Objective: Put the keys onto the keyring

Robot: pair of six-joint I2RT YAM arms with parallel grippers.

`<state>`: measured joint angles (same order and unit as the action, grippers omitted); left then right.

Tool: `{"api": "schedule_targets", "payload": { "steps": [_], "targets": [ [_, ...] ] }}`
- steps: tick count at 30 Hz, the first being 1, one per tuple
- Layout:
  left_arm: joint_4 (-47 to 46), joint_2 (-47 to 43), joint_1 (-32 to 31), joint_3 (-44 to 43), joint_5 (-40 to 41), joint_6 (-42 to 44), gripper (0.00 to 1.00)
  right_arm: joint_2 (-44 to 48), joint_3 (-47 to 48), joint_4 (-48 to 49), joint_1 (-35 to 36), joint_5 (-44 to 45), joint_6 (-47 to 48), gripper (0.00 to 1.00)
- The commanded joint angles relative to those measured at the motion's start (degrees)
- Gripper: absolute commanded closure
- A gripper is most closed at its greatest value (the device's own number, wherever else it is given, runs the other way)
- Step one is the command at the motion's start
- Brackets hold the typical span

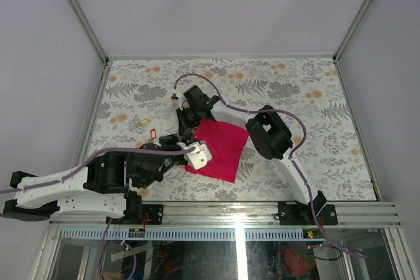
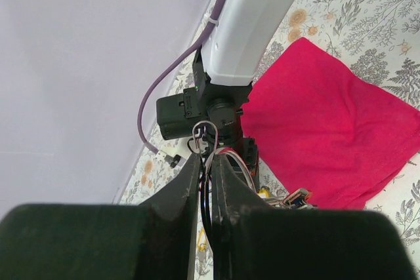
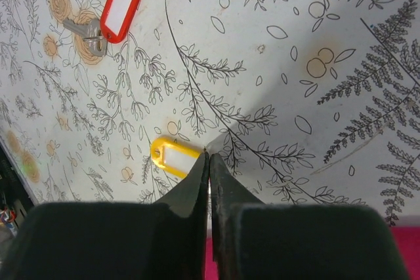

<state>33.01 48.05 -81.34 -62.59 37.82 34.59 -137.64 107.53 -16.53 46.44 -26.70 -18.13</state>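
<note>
In the left wrist view my left gripper [image 2: 209,162] is shut on the thin silver keyring [image 2: 205,130], which sticks up past the fingertips. Its bunch of tagged keys [image 2: 295,197] hangs at the edge of the magenta cloth [image 2: 328,116]. My right gripper [image 3: 209,155] is shut above the table, with only a thin sliver showing at its tips. A silver key with a red tag [image 3: 121,4] and a yellow tag [image 3: 169,157] lie below it. In the top view both grippers, left [image 1: 172,141] and right [image 1: 182,121], meet left of the cloth [image 1: 220,149].
The right arm's black wrist body [image 2: 193,106] and white link [image 2: 252,18] stand close in front of my left fingers. The red-tagged key [image 1: 153,133] lies on the floral table cover [image 1: 315,96]. Grey walls enclose the table on three sides.
</note>
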Motion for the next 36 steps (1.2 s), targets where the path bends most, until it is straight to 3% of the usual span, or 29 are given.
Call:
{"api": "schedule_targets", "payload": {
  "steps": [1,10,20,22,27,36],
  "targets": [
    [-2.86,-0.36,0.13,-0.08,1.59,1.61,1.00,4.65,-2.50,4.05,-0.38,0.07,2.09,1.00],
    [-3.04,-0.74,0.13,-0.47,0.79,1.15,1.00,19.39,-15.14,13.55,-0.43,4.95,5.21,1.00],
    [-3.22,-0.54,0.20,-1.97,-2.61,2.27,1.00,47.23,-38.70,24.63,-0.99,13.06,12.66,1.00],
    [-3.30,0.03,0.12,-2.35,-3.68,2.96,1.00,52.74,-40.71,21.95,-1.04,13.68,15.05,1.00],
    [-4.30,1.64,0.07,-3.45,-7.52,4.25,1.00,63.87,-38.18,4.66,-1.00,12.81,21.65,1.00],
    [-4.72,4.57,0.13,-5.69,-14.88,5.46,1.00,81.28,-38.19,-7.71,-1.00,8.12,22.92,1.00]
  ]
}}
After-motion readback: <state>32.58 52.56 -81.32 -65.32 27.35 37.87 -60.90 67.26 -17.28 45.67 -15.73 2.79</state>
